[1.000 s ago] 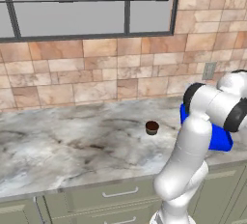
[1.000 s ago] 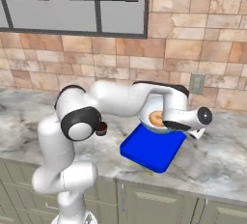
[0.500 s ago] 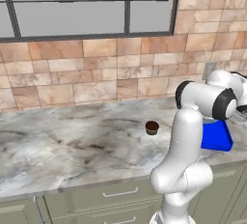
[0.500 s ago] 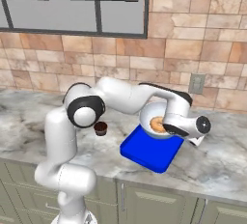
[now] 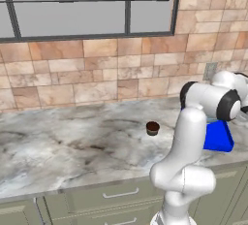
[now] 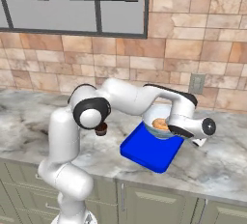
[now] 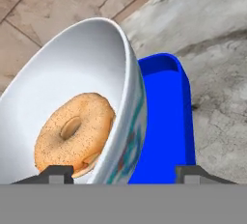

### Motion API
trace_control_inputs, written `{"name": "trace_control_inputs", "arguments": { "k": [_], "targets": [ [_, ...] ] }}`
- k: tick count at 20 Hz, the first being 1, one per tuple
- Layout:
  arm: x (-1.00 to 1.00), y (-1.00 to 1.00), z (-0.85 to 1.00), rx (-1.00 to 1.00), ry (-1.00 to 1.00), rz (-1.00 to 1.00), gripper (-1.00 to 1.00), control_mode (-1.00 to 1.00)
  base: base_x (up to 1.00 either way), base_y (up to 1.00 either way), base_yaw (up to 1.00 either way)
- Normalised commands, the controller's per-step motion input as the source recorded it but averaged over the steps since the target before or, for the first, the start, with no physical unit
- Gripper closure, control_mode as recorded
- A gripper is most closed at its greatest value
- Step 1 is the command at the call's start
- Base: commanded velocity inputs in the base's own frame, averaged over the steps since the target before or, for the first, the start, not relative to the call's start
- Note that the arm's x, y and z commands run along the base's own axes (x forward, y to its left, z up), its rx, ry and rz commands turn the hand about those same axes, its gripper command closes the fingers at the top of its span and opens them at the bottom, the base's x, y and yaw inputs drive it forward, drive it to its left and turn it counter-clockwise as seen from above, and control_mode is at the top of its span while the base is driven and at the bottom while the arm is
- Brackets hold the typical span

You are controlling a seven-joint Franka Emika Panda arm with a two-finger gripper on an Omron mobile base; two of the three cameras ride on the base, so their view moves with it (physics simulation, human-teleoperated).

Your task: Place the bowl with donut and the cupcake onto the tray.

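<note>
Shifted since a second ago: arm swung further right over the tray; elbow raised and moved clear of the cupcake, still seen whole in the left base view.

Gripper [image 7: 123,172]: jaws spread wide, one fingertip [image 7: 57,174] inside the bowl's rim, the other outside it, over the tray; rim wall between them, contact not discernible.

Bowl [image 7: 72,73]: white inside, pale patterned outside, on the far end of the tray, close against the gripper; seen tilted in the hand view.

Donut [image 7: 75,130]: golden ring, lying in the bowl bottom, just beyond the inner fingertip.

Tray [image 6: 144,148]: bright blue, raised rim, on the marble counter [image 5: 58,146] near its front edge, under the bowl and the hand.

Cupcake [image 5: 152,128]: dark brown, upright on the counter, left of the tray, apart from it, well clear of the gripper.
</note>
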Motion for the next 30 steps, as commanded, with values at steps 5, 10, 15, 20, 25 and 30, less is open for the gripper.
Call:
{"name": "trace_control_inputs", "arguments": {
  "k": [5,10,15,20,25,30],
  "targets": [
    [0.03,-0.06,0.6,0.04,0.0,-0.09,-1.0,-1.0,0.0,0.0,0.0],
    [-0.06,0.0,1.0,0.03,0.0,-0.11,-1.0,-1.0,0.0,0.0,0.0],
    [-0.81,0.09,0.5,-0.01,-0.12,-0.02,-1.0,-1.0,0.0,0.0,0.0],
    [-1.0,0.32,0.24,-0.08,-0.22,0.0,-1.0,-1.0,0.0,0.0,0.0],
    [-0.89,0.55,0.34,-0.14,-0.17,0.0,-1.0,-1.0,0.0,0.0,0.0],
    [-0.63,0.62,0.72,-0.18,-0.05,0.01,-1.0,-1.0,0.0,0.0,0.0]
  ]
}}
